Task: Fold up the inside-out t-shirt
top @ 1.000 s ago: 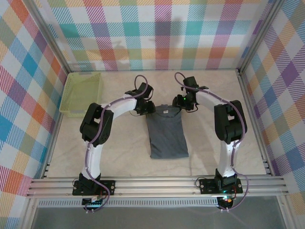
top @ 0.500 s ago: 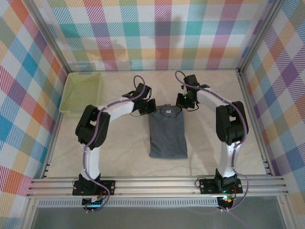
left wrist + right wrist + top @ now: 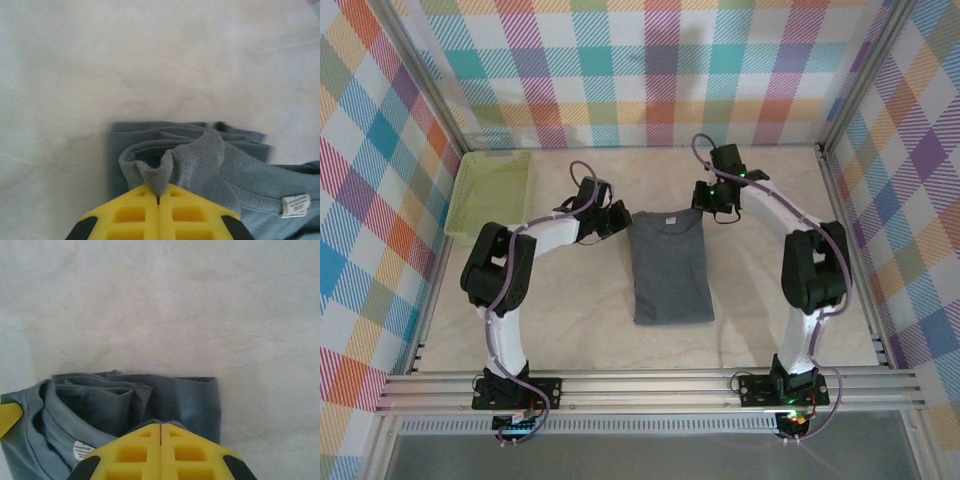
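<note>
**A:** What crowds the t-shirt (image 3: 669, 268)?

**B:** The left end effector (image 3: 159, 196) is clamped on cloth at the t-shirt's far-left corner. The right end effector (image 3: 160, 429) pinches the far-right corner. The left arm (image 3: 535, 235) and the right arm (image 3: 790, 225) curve down either flank, well apart from the t-shirt.

**A:** And open room?

**B:** Bare worktop (image 3: 580, 300) lies left and right of the t-shirt, between it and each arm. More lies nearer than its hem and beyond its collar, up to the plaid back wall (image 3: 650, 70).

**A:** Anything else?

**B:** A lime-green basket (image 3: 492, 195) sits far left of the t-shirt, against the side wall. A metal rail (image 3: 650, 385) closes the near side.
</note>
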